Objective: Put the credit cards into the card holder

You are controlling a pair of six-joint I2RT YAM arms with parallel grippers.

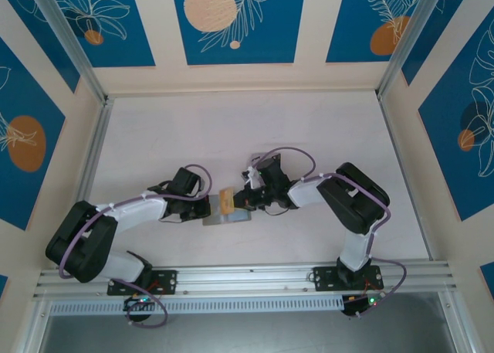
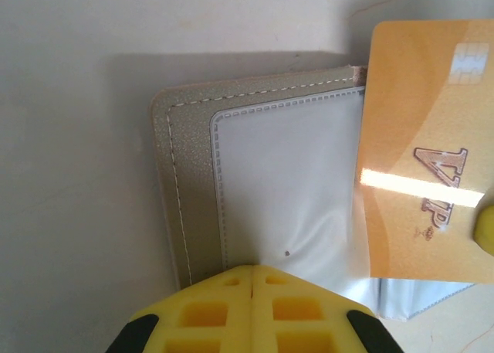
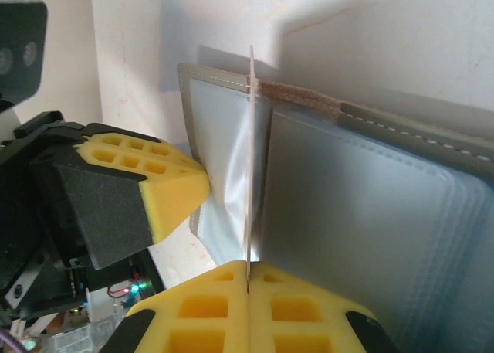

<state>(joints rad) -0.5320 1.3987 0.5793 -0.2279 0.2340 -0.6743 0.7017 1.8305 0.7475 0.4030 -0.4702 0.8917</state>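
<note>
**Inspector:** What is recorded from the top view?

**Assessor:** The card holder is found lying open on the table. The left gripper is set at its left edge. The right gripper is placed over its middle, with the orange card carried above the fold.

**Inspector:** And from the left wrist?

**Assessor:** The left gripper is seen with its pads pressed together. Its tips are laid on the near edge of the card holder, over the clear pocket. Nothing is seen nipped between them. The orange card is noted face-on at the holder's right side, overlapping the pocket's edge. It has not yet entered the pocket.

**Inspector:** And from the right wrist?

**Assessor:** The right gripper is clamped on the orange card, which is held tilted over the fold of the card holder. The left gripper is seen bearing on the holder's left page.

**Inspector:** How is the step in hand to be done well?

**Assessor:** Insertion is judged not yet begun. The card should be laid flatter and its leading edge lined up with the pocket mouth before it is slid in. The holder should be pinned firmly so that it is not dragged. The clamp should be loosed only once the card is seated.
</note>
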